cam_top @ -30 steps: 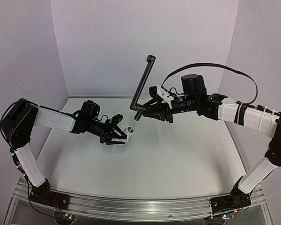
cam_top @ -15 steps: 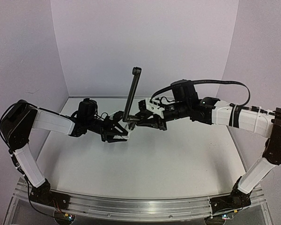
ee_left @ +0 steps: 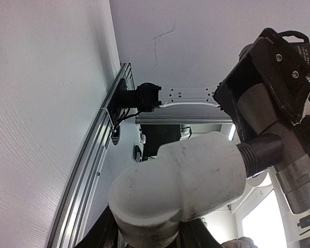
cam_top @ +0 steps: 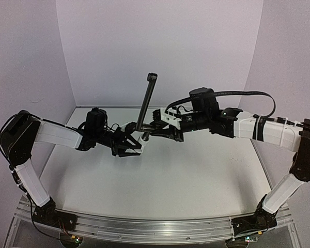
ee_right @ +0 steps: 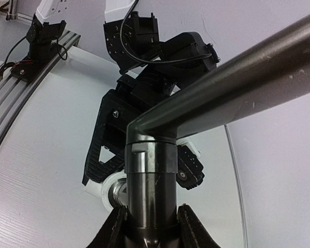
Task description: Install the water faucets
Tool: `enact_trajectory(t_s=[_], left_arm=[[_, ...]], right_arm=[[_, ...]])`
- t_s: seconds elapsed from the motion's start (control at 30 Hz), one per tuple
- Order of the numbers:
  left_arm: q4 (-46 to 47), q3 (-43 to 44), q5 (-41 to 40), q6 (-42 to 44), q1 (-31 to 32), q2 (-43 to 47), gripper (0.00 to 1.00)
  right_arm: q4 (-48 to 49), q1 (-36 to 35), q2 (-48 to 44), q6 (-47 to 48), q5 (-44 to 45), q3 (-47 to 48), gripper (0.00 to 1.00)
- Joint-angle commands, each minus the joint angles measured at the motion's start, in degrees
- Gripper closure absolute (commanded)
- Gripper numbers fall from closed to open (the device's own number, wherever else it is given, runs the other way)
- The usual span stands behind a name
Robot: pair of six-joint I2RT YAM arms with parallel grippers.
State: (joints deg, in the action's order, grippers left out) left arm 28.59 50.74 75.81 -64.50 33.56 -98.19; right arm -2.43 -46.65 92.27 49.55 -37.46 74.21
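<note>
A slim black faucet stands nearly upright above the table, its crossbar end at the top. My right gripper is shut on its thick lower barrel. A white elbow fitting is clamped in my left gripper, which is shut on it. The faucet's threaded black stub sits at the mouth of the fitting; how deep it goes I cannot tell. In the right wrist view my left gripper shows just behind the barrel.
The white table lies below both arms, with white walls at the back and sides. An aluminium rail carrying the arm bases runs along the near edge. A black cable loops over the right arm.
My right arm has swung left and down with the faucet, bringing its lower end from apart to against the white fitting. The left gripper has barely moved.
</note>
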Motion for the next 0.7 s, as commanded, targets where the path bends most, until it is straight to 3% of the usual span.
enact_trajectory(t_s=[0.0,0.23,0.37,0.5,0.67], left_arm=[[8.4,-0.1,0.4,-4.8,0.4,2.8,1.0],[24.5,-2.0,-1.2,-18.8,0.3,0.4,1.0],[28.3,-2.3,-3.1,-22.5,0.3,-0.3,1.0],[26.1,-1.9,-4.1,-21.1,0.3,0.2,1.0],[10.0,0.6,-6.5,-8.8,0.3,2.7,1.0]], right_arm=[[6.1,-0.1,-2.0,1.0,1.2,-0.5,1.0],[8.9,-0.4,-1.7,0.4,2.7,-1.9,1.0],[9.7,-1.0,-0.7,-0.9,4.1,-2.0,1.0],[9.7,-1.2,1.2,-3.8,5.2,-0.5,1.0],[8.2,-1.3,3.3,-7.5,4.3,1.4,1.0]])
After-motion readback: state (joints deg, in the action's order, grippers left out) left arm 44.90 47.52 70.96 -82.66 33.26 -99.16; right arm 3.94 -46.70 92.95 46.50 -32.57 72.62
